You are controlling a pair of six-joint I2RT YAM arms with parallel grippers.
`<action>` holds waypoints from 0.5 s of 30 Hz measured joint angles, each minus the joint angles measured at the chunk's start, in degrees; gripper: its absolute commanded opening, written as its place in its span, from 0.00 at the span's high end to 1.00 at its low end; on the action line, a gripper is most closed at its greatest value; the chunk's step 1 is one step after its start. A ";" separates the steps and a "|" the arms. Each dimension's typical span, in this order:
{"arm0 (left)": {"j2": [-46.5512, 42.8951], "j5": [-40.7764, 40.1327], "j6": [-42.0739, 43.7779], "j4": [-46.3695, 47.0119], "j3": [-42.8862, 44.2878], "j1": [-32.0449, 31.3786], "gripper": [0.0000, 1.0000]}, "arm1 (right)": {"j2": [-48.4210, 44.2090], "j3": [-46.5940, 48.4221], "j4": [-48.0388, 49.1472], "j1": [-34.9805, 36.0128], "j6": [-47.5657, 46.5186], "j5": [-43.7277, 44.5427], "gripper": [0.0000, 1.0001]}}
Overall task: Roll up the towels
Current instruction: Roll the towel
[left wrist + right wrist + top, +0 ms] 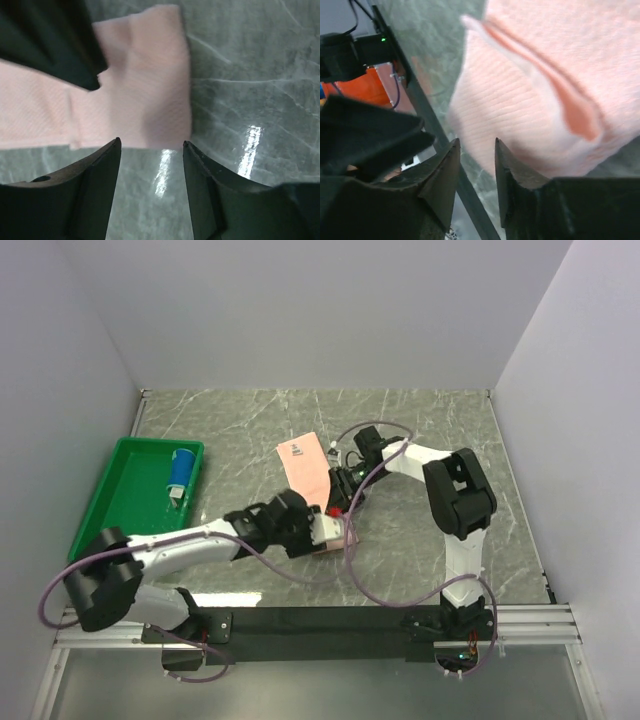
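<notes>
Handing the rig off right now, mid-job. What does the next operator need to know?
Left pincer: open, empty, tips just short of the pink towel edge.
Right pincer: narrowly open, nothing between its fingers, close to the towel's bunched end.
The pink towel lies mid-table, partly folded over, not yet a roll.
Done, it seems: a blue roll lies in the green tray at the left.
Left: roll the pink towel.
</notes>
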 measured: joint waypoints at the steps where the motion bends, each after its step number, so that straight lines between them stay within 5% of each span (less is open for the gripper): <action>1: 1.31 -1.42 0.76 1.27 -0.52 -1.97 0.39 | 1.31 -0.04 0.28 0.07 0.37 0.15 0.61; 9: 10.19 -6.43 4.26 9.22 -1.88 -7.37 0.34 | 6.36 -0.04 1.73 -0.09 2.54 1.07 0.68; 12: 12.52 -6.99 5.22 11.17 -1.88 -7.56 0.47 | 6.54 0.00 1.84 -0.13 3.19 0.90 0.69; 15: 14.38 -6.99 5.73 12.11 -1.07 -7.76 0.72 | 6.56 0.00 1.84 -0.13 3.37 0.87 0.69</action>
